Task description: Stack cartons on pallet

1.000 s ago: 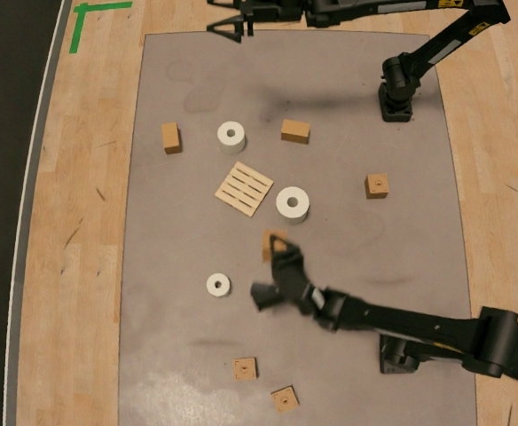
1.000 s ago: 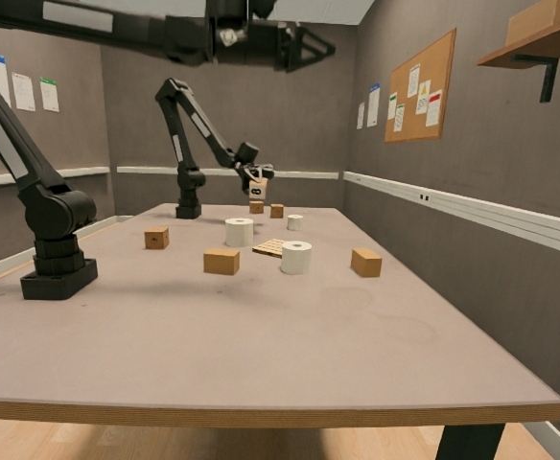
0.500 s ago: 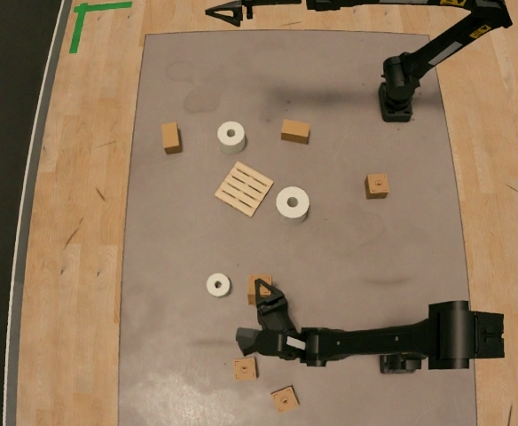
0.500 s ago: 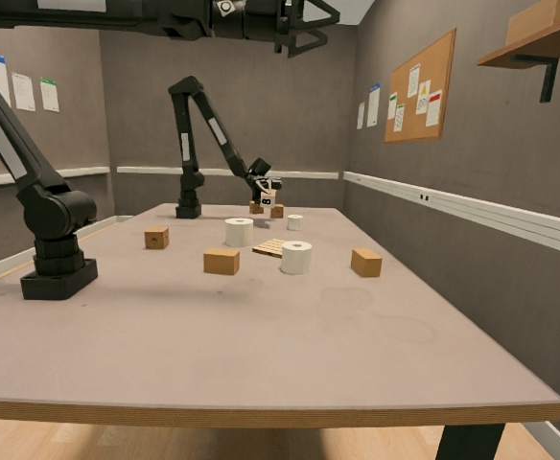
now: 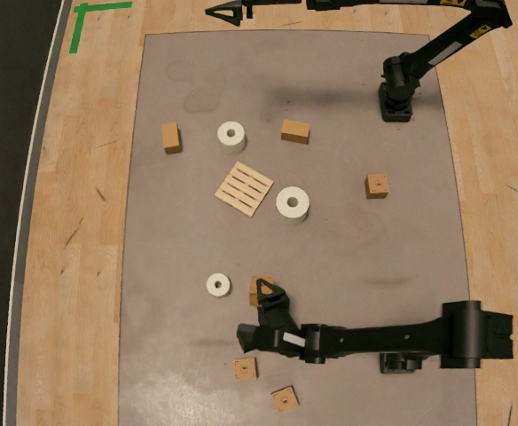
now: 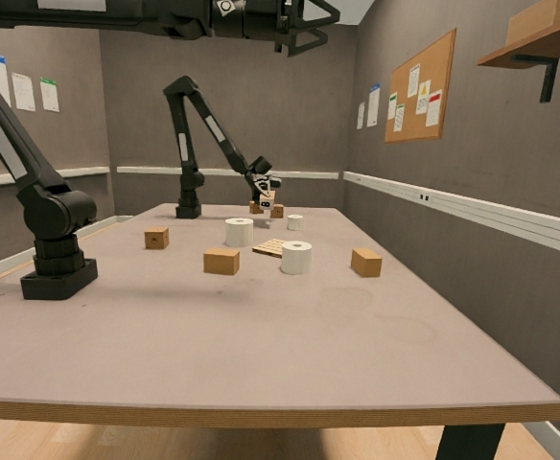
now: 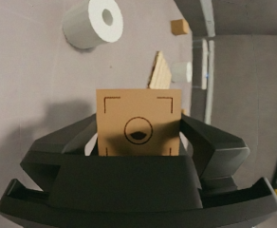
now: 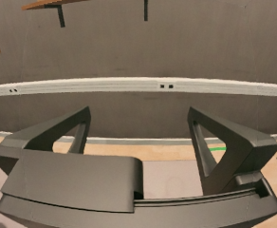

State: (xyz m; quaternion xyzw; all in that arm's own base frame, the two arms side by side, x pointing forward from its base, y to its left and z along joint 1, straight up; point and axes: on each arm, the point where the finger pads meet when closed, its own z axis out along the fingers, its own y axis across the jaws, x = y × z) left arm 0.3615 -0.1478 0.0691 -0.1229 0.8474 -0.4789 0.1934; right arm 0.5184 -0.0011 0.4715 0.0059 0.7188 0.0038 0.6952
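Note:
My left gripper [image 5: 264,287] [image 6: 264,186] is shut on a cube carton [image 5: 253,295] [image 6: 267,200] [image 7: 138,109], held above the table. Its white face with a printed 8 points toward the exterior camera; a circle-marked face shows in the left wrist view. Two cartons [image 5: 244,368] [image 5: 285,399] stand at the bottom of the top view, and a third [image 5: 377,185] [image 6: 156,239] at the right. Their number faces are hidden. The square pallet [image 5: 259,177] [image 6: 269,247] [image 7: 161,76] is empty. My right gripper [image 5: 207,11] [image 6: 332,25] [image 8: 138,111] is open and empty, high above the table's far edge in the top view.
White rolls stand close beside the pallet, one [image 5: 231,138] [image 6: 296,260] above it and one [image 5: 292,203] [image 6: 239,233] to its right in the top view. A small roll [image 5: 216,283] [image 6: 294,222] is left of the held carton. Two plain brown boxes [image 5: 171,138] [image 5: 294,131] lie beyond the pallet.

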